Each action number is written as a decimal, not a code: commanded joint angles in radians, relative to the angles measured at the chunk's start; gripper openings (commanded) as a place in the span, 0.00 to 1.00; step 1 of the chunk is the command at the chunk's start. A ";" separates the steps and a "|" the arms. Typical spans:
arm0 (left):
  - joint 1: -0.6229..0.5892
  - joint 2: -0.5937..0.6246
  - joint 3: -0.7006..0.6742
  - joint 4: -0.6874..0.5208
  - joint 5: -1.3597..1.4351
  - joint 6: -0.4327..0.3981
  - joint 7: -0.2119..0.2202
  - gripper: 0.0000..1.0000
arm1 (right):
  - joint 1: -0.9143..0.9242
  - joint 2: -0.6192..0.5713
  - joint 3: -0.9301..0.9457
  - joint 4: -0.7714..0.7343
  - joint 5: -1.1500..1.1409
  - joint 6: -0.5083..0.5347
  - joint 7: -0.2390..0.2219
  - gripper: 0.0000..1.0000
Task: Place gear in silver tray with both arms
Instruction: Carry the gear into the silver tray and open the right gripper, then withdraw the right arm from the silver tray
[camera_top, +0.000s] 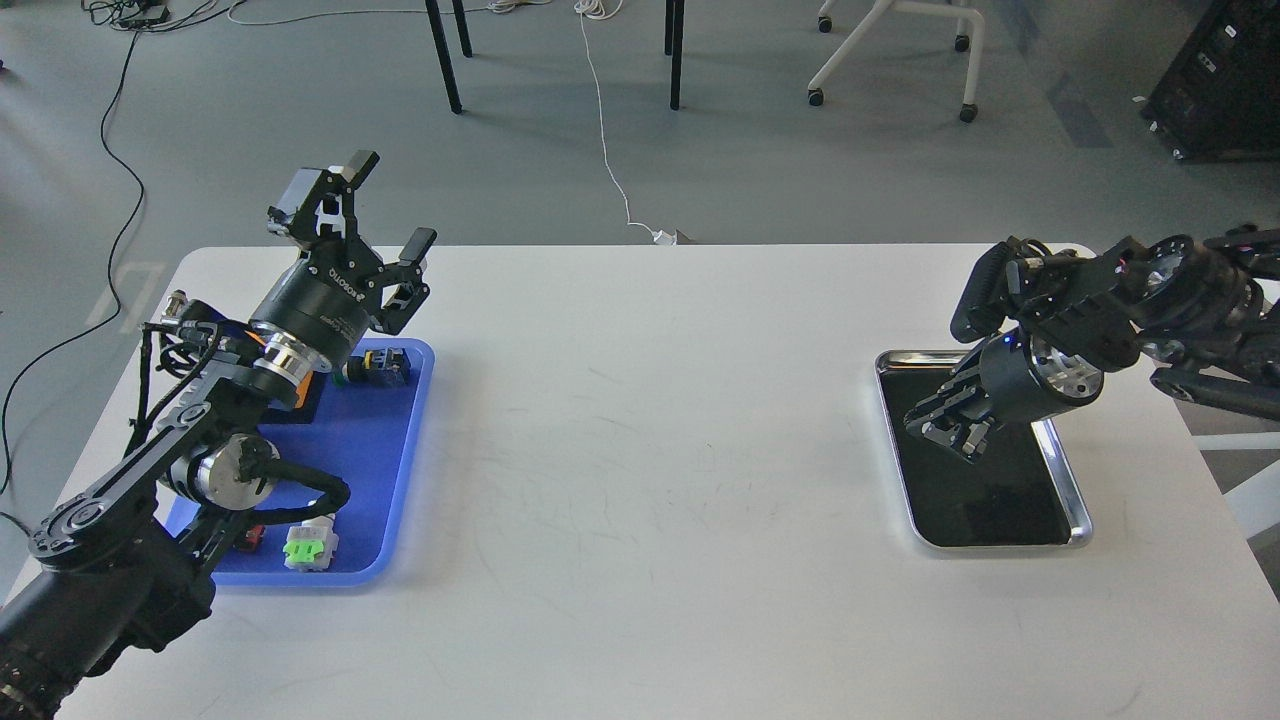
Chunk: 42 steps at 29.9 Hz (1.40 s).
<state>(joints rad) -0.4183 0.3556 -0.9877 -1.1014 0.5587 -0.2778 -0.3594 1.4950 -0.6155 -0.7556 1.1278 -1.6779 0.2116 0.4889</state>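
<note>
The silver tray (1078, 512) lies at the right of the white table, with a dark mirror-like bottom and nothing lying in it. My right gripper (948, 430) hangs just over the tray's far left part, pointing down and left. Its fingers are closed on the small dark gear. My left gripper (392, 200) is open and empty, raised above the far edge of the blue tray (390, 480). No other gear shows anywhere; my left arm hides part of the blue tray.
The blue tray holds a green push-button switch (378, 366), a green and white connector (310, 545), an orange block (262, 338) and a small red part (250, 538). Chair legs and cables are on the floor beyond the table (650, 450).
</note>
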 joint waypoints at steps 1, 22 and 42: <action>0.000 -0.013 0.001 0.002 0.001 0.000 0.002 0.99 | -0.054 -0.015 0.001 -0.040 -0.006 -0.006 0.000 0.16; -0.002 0.000 0.001 0.000 0.001 -0.001 0.004 0.99 | -0.090 -0.072 0.097 0.007 0.018 -0.032 0.000 0.98; 0.013 -0.010 0.001 0.002 0.003 0.000 0.002 0.99 | -0.628 0.199 1.008 -0.203 1.253 -0.098 0.000 0.98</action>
<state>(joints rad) -0.4083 0.3491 -0.9847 -1.1004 0.5606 -0.2778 -0.3576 0.9602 -0.4990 0.1187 0.9591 -0.5828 0.1300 0.4884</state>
